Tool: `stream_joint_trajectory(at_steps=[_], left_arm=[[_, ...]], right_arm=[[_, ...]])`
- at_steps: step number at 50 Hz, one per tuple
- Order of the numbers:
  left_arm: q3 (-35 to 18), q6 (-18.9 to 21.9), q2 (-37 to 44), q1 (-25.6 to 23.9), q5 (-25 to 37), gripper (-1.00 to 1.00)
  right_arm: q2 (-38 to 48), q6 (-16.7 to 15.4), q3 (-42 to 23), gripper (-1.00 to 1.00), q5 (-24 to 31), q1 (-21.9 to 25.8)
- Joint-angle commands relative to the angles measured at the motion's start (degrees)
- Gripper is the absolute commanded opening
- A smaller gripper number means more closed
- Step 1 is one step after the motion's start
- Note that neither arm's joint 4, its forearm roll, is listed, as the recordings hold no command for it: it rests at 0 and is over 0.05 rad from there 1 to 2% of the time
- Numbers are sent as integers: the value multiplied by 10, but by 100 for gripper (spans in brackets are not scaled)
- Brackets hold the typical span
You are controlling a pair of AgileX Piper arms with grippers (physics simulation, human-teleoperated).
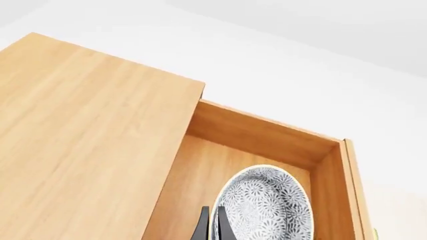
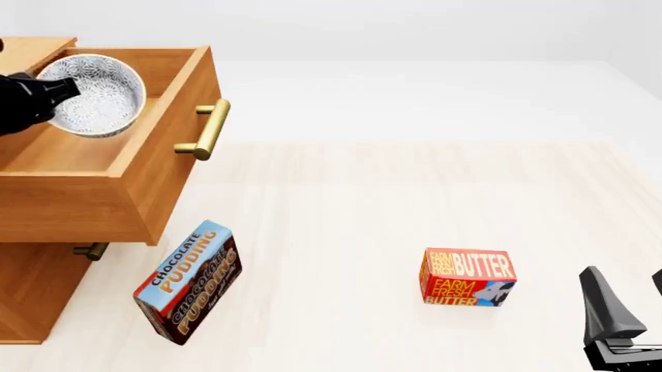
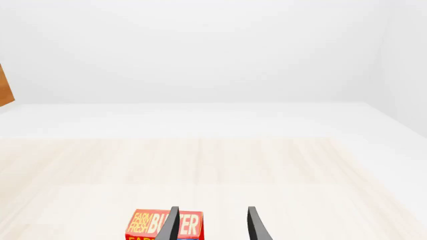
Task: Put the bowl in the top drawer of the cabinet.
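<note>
The speckled blue-grey bowl (image 2: 104, 97) hangs tilted inside the pulled-out top drawer (image 2: 166, 116) of the wooden cabinet (image 2: 31, 302). My left gripper (image 2: 60, 89) is shut on the bowl's rim. In the left wrist view, the two dark fingers (image 1: 200, 227) pinch the edge of the bowl (image 1: 267, 205) above the floor of the drawer (image 1: 267, 137), beside the top of the cabinet (image 1: 87, 125). My right gripper (image 2: 625, 298) stands open and empty at the table's near right; in its own view, the right gripper (image 3: 213, 220) shows a wide gap.
A chocolate pudding box (image 2: 189, 283) stands by the cabinet's front. A red butter box (image 2: 467, 277) sits mid-table, seen just past the right fingers as butter box (image 3: 157, 225). The drawer's brass handle (image 2: 207, 130) juts out; the lower drawer's handle (image 2: 91, 250) shows beneath.
</note>
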Motion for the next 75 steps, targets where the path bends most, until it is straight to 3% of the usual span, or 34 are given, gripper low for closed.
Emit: stream_joint_trajectory(at_steps=[1, 29, 30, 56, 75], left_arm=[[14, 10, 14, 9, -6, -100], [23, 14, 26, 22, -13, -100], [21, 9, 28, 18, -10, 100], [19, 6, 5, 20, 3, 100], [9, -7, -66, -7, 51, 100]], right_arm=[[0, 0, 0, 100, 0, 0], [0, 0, 0, 100, 0, 0], [0, 0, 0, 100, 0, 0], [0, 0, 0, 100, 0, 0], [0, 0, 0, 100, 0, 0]])
